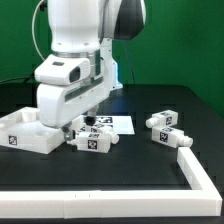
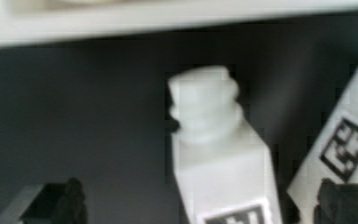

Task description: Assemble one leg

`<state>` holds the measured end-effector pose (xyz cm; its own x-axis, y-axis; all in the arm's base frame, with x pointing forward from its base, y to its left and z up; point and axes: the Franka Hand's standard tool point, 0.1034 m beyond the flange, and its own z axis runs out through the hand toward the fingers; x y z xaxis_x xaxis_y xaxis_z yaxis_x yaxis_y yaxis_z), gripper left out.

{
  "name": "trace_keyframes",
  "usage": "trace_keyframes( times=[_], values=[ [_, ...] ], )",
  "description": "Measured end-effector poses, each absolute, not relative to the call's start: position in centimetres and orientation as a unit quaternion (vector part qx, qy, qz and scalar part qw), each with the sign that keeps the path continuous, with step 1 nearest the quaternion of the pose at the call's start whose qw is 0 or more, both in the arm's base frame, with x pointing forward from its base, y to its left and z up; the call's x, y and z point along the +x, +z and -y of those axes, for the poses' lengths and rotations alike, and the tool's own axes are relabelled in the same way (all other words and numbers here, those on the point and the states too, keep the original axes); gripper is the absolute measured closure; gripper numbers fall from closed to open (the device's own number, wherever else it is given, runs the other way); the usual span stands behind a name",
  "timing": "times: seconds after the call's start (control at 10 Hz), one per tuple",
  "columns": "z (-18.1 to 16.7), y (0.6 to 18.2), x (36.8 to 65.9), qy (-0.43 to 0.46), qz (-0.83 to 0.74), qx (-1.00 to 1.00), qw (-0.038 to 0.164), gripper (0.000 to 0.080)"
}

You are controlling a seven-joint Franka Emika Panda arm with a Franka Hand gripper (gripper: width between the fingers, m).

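- Currently, tool (image 1: 84, 127): low over the bench (image 1: 130, 175), jaws spread, nothing gripped; both fingers (image 2: 60, 203) show dark in the wrist view, clear of any part.
- leg (image 2: 215, 150): lies flat on the bench directly beneath the tool, its thick tagged body between the two fingers, a gap showing on each side.
- long axis: runs across the line between the fingers, the narrow stepped end pointing away from the tool toward the panel (image 2: 123, 22) and stopping short of it.
- second leg (image 2: 348, 135): just beside the first and close to one finger; judged at risk of a nudge on descent.
- judgement: a straight drop and a close should catch the body squarely; no wrist turn looks needed.
- two more legs (image 1: 168, 130): toward the exterior view's right, close together.
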<state>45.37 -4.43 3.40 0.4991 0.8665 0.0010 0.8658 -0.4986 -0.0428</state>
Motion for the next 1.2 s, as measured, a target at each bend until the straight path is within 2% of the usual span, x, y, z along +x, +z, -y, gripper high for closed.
trace_keyframes(
  times=[0.2,0.5,0.8,1.0,1.2],
  values=[
    [4.5,3.3,45.3,0.011,0.499,-0.866,0.019,0.0151],
    [4.5,1.5,45.3,0.012,0.499,-0.866,0.021,0.0151],
    [4.5,1.3,45.3,0.01,0.497,-0.867,0.02,0.0163],
    [4.5,1.3,45.3,0.01,0.497,-0.867,0.02,0.0517],
    [4.5,1.3,45.3,0.01,0.497,-0.867,0.02,0.0514]
  ],
)
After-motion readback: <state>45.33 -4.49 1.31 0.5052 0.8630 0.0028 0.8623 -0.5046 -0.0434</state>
